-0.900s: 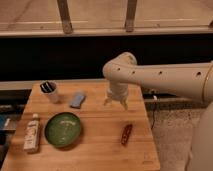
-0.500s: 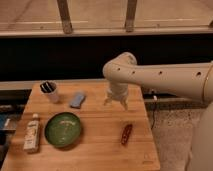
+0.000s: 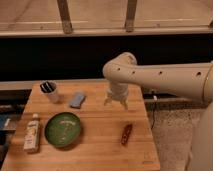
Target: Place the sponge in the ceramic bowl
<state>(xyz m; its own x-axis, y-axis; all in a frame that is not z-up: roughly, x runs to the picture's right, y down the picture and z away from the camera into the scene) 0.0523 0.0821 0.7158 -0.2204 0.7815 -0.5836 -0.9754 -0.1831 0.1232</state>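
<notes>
The wooden worktop fills the lower half of the camera view; clock directions run from its centre, with 12 at the far edge.

The pale arm reaches in from the right and bends down at its elbow. This brings the gripper over the wood at about 1 o'clock. Its fingers point straight down and stand apart with nothing between them, which I judge suits taking something flat from above.

The green ceramic bowl sits at 9 o'clock, mouth up. Only its own glaze shows inside, so anything lowered from above would have room to drop in.

A white bottle lies on its side at the left edge, just past the bowl. There it is clear of any path between the bowl and the gripper.

A small white cup with a dark top stands upright at 10 to 11 o'clock, near the far corner.

The light-blue sponge lies flat on the wood near 12 o'clock. It is outside the bowl, at 1 o'clock from it, and at 9 o'clock from the gripper. It touches neither the cup nor the bowl. Bare wood surrounds it, so the fingers should find space on either side.

A small reddish-brown item lies at 4 o'clock, well apart from the rest; what it is I cannot tell.
</notes>
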